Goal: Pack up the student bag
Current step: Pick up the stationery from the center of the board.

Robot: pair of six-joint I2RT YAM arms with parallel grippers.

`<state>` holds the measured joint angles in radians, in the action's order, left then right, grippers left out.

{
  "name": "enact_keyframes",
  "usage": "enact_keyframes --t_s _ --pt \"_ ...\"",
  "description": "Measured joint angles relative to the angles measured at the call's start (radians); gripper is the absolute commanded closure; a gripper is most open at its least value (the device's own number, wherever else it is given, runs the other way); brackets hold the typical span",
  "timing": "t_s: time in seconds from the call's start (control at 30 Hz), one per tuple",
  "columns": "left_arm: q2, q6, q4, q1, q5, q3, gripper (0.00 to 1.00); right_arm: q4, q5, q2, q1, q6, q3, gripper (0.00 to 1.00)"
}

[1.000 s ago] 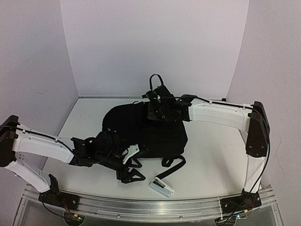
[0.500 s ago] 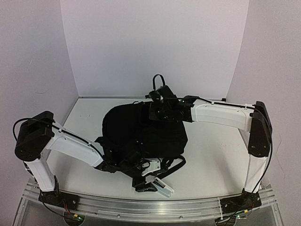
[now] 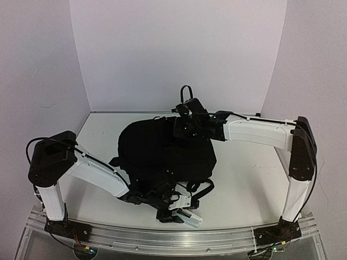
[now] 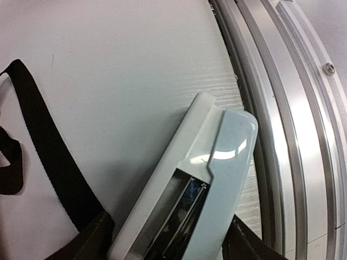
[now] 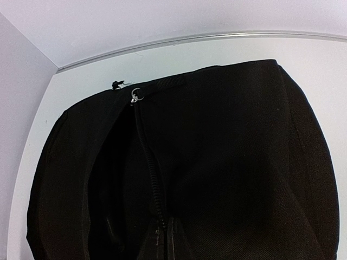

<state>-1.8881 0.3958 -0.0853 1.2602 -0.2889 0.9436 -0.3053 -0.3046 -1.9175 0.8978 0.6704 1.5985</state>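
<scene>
The student bag (image 3: 162,151), a large black backpack, lies mid-table. Its main zipper (image 5: 146,157) stands partly open in the right wrist view, where the bag (image 5: 233,162) fills the frame. My right gripper (image 3: 182,129) sits at the bag's far top edge, and in its own view the gripper (image 5: 166,238) is shut on the zipper edge. A pale blue-white stapler (image 3: 188,216) lies at the table's front edge. My left gripper (image 3: 176,208) is low over it. In the left wrist view the stapler (image 4: 200,184) lies between the open fingers (image 4: 95,241) of that gripper (image 4: 168,241).
A black shoulder strap (image 4: 49,157) lies on the table just left of the stapler, and also shows in the top view (image 3: 201,189). The aluminium rail (image 4: 282,108) runs along the table's front edge right beside the stapler. White walls enclose the back and sides.
My left arm has swung from the bag's left front corner rightward along the front, down over the stapler. My right gripper has stayed at the bag's top edge.
</scene>
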Motion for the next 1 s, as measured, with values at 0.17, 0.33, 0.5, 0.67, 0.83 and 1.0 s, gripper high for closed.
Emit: enact_keyframes --t_s 0.17,0.33,0.5,0.67,0.83,1.0 --pt "0.002 -0.004 -0.007 0.014 0.04 -0.003 0.52 0.009 0.012 0.003 -0.007 0.0 -0.012 1.0" --pt "0.014 -0.017 -0.021 0.034 0.075 -0.022 0.61 0.019 0.022 0.003 -0.013 0.0 -0.015 1.0" --pt "0.031 -0.06 -0.02 0.045 0.092 -0.041 0.68 0.026 0.036 0.005 -0.02 0.0 -0.024 1.0" --pt "0.074 -0.147 -0.022 0.046 0.104 -0.078 0.75 0.029 0.043 0.01 -0.023 0.001 -0.031 1.0" --pt "0.143 -0.277 -0.027 0.045 0.122 -0.116 0.79 0.036 0.05 0.016 -0.026 0.001 -0.041 1.0" --pt "0.276 -0.436 -0.038 0.022 0.15 -0.187 0.81 0.039 0.059 0.018 -0.031 0.0 -0.046 1.0"
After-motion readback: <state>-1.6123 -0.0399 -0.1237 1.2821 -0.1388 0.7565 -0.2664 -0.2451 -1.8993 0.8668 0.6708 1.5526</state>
